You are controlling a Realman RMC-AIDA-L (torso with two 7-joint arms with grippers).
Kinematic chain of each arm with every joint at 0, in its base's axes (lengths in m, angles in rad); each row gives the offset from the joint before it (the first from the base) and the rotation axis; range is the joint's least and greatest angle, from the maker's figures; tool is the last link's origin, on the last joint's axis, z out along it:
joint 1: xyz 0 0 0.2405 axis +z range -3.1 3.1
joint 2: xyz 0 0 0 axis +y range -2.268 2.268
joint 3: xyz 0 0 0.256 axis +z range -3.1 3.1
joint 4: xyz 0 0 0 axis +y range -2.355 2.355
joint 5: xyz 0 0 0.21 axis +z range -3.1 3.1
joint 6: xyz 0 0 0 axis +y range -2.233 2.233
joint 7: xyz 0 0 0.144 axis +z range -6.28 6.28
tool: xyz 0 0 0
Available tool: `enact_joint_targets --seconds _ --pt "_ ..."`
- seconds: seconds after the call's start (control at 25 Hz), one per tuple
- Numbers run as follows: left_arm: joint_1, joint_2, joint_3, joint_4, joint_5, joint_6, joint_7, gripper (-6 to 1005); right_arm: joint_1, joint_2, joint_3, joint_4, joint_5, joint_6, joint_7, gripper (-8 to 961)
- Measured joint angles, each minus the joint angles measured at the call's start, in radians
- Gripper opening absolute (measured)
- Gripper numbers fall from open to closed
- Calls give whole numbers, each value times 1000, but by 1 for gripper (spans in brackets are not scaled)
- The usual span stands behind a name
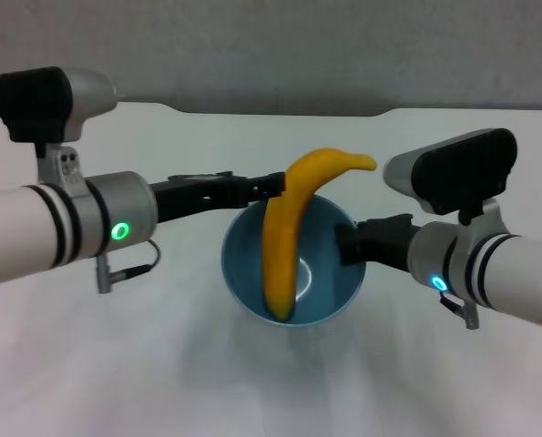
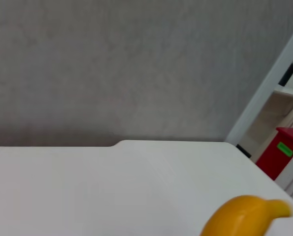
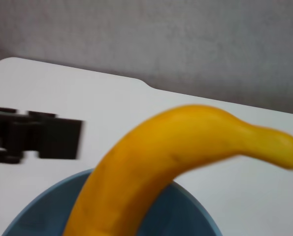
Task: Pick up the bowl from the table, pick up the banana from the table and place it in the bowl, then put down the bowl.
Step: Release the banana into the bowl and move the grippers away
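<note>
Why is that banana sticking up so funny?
The banana stands almost upright in the bowl, one end on the bottom, its curved top poking over the far rim. The left gripper is beside its top; the right gripper is at the bowl's rim.

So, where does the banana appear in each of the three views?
Head view: banana at centre, standing in the bowl, top end leaning over the rim.
Left wrist view: only one end, at the lower edge.
Right wrist view: it fills the middle, rising from the bowl.
Shared landmark: the table's far-edge notch.
</note>
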State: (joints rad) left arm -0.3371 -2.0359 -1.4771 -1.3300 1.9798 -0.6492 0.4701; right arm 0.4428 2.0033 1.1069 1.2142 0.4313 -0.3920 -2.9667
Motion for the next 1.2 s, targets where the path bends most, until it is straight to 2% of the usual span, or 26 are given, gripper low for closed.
enact_joint_targets --seconds 0.12,0.2,0.44,0.68,1.2 --pt "26 2 -35 -2 5 -6 55 847 0 0 16 -2 3 -14 0 87" --pt "66 1 -90 -8 5 -5 110 851 8 -1 29 -3 8 -37 0 87" --pt "118 0 -169 -13 -1 -4 142 860 77 -3 45 -39 105 -65 -1 88" --pt "153 -2 -190 -6 3 6 164 859 248 -7 92 -200 249 -206 -34 89" --pt "167 -1 -221 11 5 8 180 857 378 -4 75 -332 315 -261 -34 90"
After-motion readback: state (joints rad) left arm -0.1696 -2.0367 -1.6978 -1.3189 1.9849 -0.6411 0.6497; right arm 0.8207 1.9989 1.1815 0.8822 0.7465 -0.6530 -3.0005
